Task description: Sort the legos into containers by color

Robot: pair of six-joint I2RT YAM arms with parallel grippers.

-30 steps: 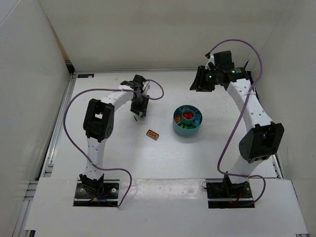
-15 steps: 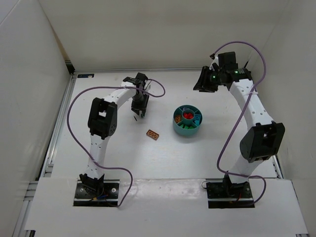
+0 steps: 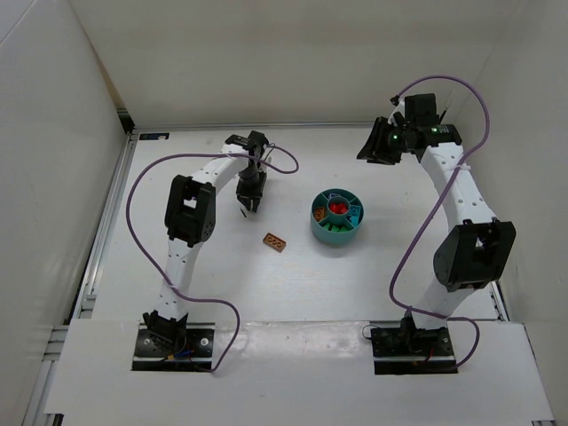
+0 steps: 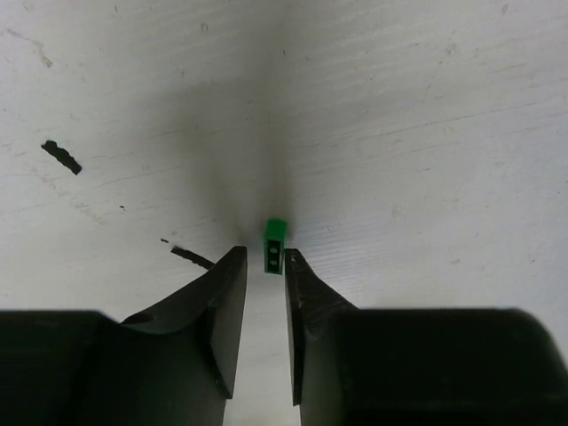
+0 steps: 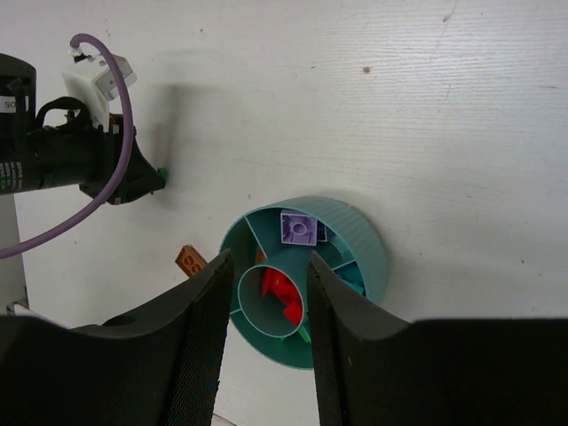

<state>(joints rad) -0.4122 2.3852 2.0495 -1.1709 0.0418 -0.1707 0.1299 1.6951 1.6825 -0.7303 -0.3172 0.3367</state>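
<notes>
Straddling green lego (image 4: 275, 241), left tool (image 4: 264, 257) spread, probably not touching (right tool (image 5: 268, 259), spread, half-hides bowl (image 5: 368, 250)).

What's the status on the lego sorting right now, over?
Left gripper narrow around a green lego, grip unconfirmed. Right gripper open, empty, looking down at the bowl. Orange lego loose on the table, nothing in the way.

The table (image 4: 426, 106) looks like white painted wood, matt and scratched. The bowl (image 5: 359, 235) is ribbed teal plastic, the green brick (image 4: 275, 246) smooth plastic.
</notes>
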